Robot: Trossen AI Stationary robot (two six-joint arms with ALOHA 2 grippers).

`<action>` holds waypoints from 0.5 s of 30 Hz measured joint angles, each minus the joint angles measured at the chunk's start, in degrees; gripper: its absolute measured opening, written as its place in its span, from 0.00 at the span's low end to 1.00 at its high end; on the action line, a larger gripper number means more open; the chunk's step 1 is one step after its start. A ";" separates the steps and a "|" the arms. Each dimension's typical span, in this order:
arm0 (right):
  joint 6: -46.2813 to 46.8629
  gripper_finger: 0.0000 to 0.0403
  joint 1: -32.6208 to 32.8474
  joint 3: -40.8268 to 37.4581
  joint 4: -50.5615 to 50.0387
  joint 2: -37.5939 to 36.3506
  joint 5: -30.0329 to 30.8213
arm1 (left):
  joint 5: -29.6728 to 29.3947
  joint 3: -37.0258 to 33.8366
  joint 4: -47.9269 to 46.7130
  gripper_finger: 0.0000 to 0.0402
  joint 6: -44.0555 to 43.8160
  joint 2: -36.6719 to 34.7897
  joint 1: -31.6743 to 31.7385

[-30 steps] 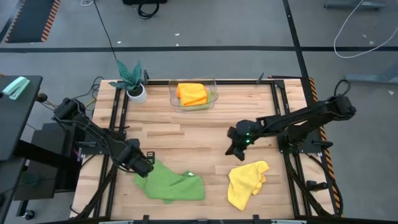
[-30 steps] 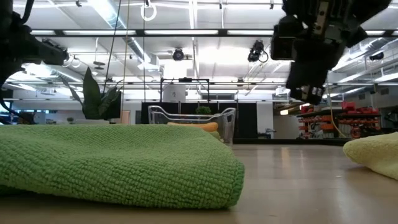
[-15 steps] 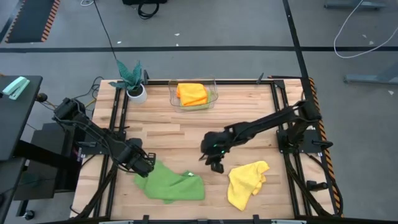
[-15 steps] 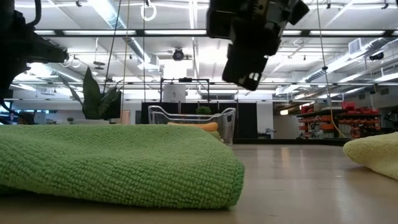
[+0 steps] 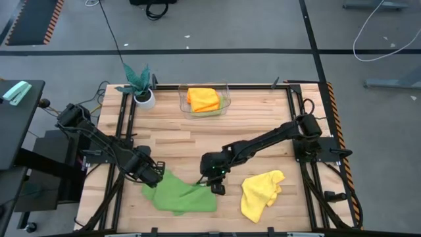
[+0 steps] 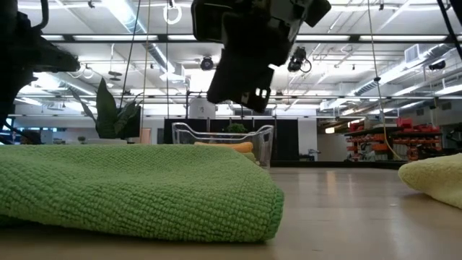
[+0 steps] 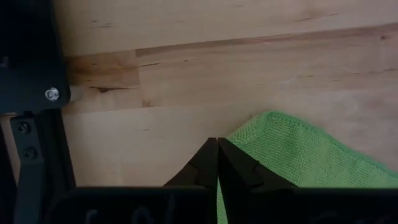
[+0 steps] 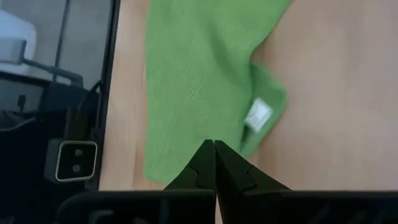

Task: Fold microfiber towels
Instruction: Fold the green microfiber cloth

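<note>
From above, the right end effector (image 5: 212, 179) has swung across from the right half of the surface (image 5: 184, 141) and now hangs at the right corner of the darker green towel (image 5: 181, 194). That puts an arm at each end of the cloth: the left end effector (image 5: 152, 176) hovers over the towel's upper left corner. The yellow towel (image 5: 260, 194) lies crumpled near the front right, untouched, and the orange towel (image 5: 202, 99) rests in the clear bin (image 5: 223, 105) at the back beside the plant (image 5: 139, 82).

At table height, the right arm's dark bulk has slid from the right side to centre, well above the green cloth filling the foreground.

Left wrist: fingers clenched, tips at the towel's hem; whether any fabric is pinched, I cannot tell.

Right wrist: fingers clenched on nothing, hovering over the towel's corner and its white tag (image 8: 257, 116).

It looks like the approach for the first fold, though the right fingers must open before they can pinch.
</note>
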 joint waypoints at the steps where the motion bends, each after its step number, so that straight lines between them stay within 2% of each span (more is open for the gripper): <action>1: 0.00 0.00 0.51 0.22 -0.14 0.67 -0.02 | 0.00 0.00 0.01 0.05 0.00 0.00 0.00; 7: 4.02 0.02 2.55 0.30 0.30 3.19 0.01 | -1.25 0.00 0.08 0.08 0.15 0.02 0.00; 15: 6.77 0.06 3.18 0.30 -0.26 3.72 4.24 | -3.05 0.00 1.18 0.03 2.46 0.04 0.00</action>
